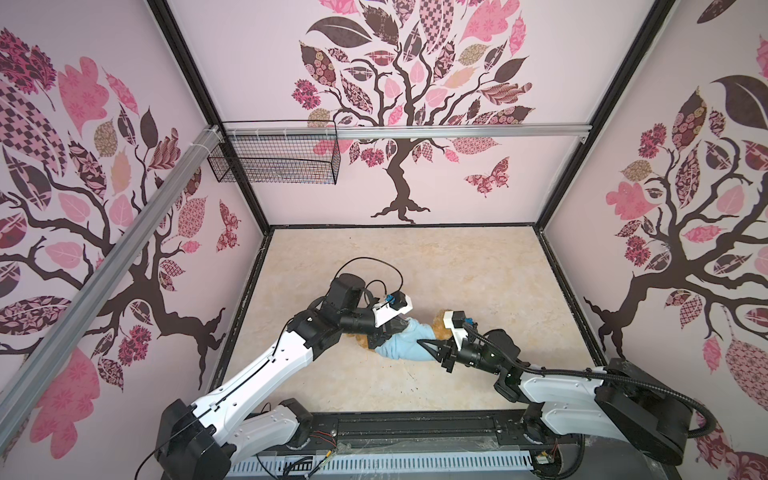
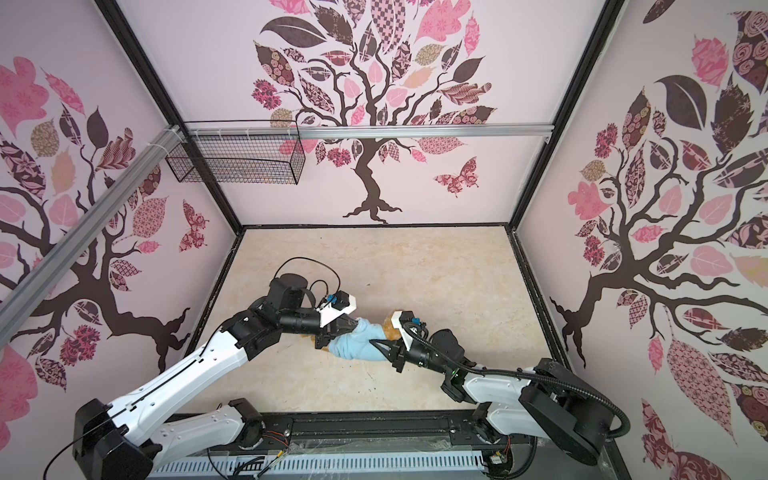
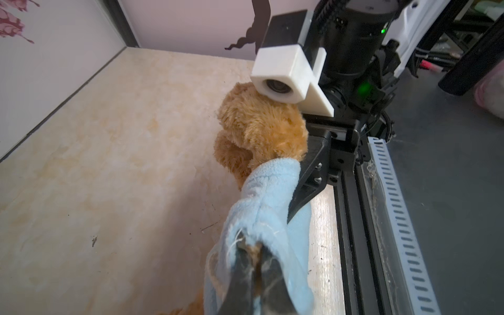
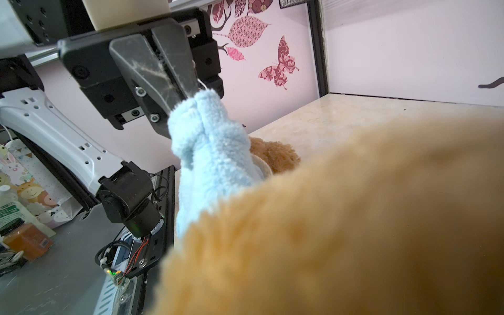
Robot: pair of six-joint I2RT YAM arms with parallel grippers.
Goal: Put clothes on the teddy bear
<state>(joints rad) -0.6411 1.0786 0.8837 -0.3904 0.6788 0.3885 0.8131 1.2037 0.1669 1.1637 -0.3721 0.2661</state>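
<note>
Pale-blue fleece sits pinched between the black fingers of the left claw (image 3: 255,270). Its jaws are closed tight on the hem of the light-blue fuzzy shirt (image 3: 270,191), and a tuft of brown fur shows in the same pinch. The hold reads as a pull on the hem, to draw the garment along the body. Just beyond this claw lies the teddy bear (image 3: 259,128), small, curly golden-brown plush, held up above the tabletop with its torso inside the shirt and its head out of the far end. At that head end, opposite the left claw, the right claw (image 1: 432,349) rests against the shirt with one black finger along the fabric. Whether it clamps anything I cannot tell; likely a brace against the pull. The bear thus lies between the two claws, head beneath the right arm's white wrist camera (image 3: 278,73). Under both is a beige marbled tabletop (image 1: 415,266), black-edged. Farther out are pale pink walls (image 1: 257,62) with dark tree and pink leaf decals. A black wire basket (image 1: 274,162) hangs from an aluminium rail (image 1: 415,132), far beyond the left claw, high on the back wall.
</note>
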